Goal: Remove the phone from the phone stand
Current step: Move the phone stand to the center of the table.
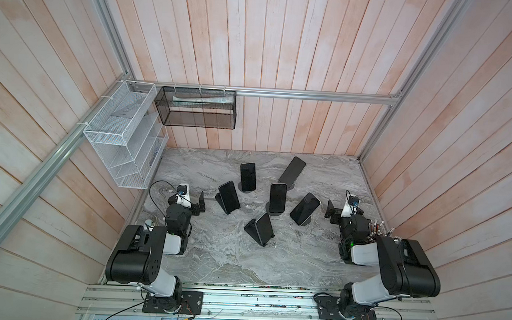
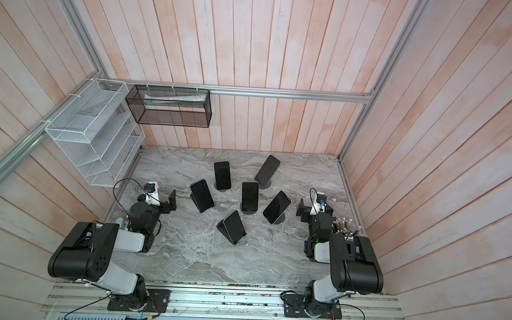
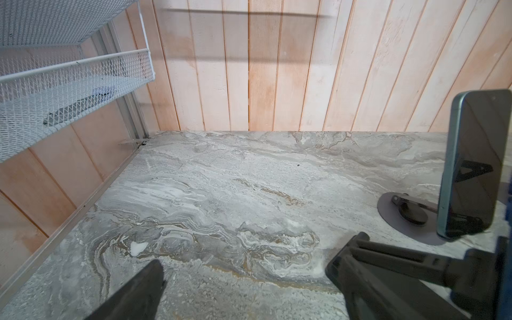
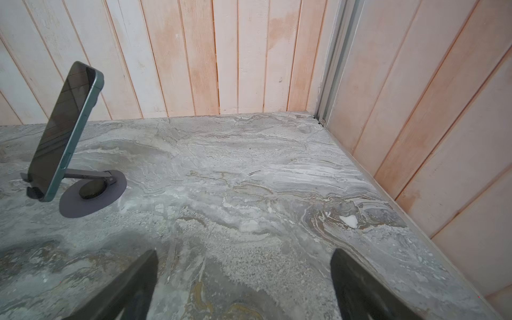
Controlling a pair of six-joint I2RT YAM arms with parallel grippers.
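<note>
Phones: six, each propped on its own phone stand, clustered mid-bench (image 1: pixel 227 265). Left gripper (image 1: pixel 201 202) and right gripper (image 1: pixel 330 212): jaws spread, empty, near opposite side edges. Nearest phone (image 1: pixel 229 196): pinch its long edges, lift clear of stand lip. Obstruction: neighbouring phone (image 1: pixel 265 228), close-set. White rack (image 1: pixel 122 140) by left edge.

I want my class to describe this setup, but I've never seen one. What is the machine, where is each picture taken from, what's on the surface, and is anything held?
Two robot arms stand at the near edge of a marble table. Two pictures look down from overhead, almost identically; two come from cameras on the arms' wrists. In both top views, six dark phones lean on stands, for example one phone on a wedge stand. The left gripper and right gripper are both open and hold nothing. On the walls hang a white wire rack and a black mesh basket.
</note>
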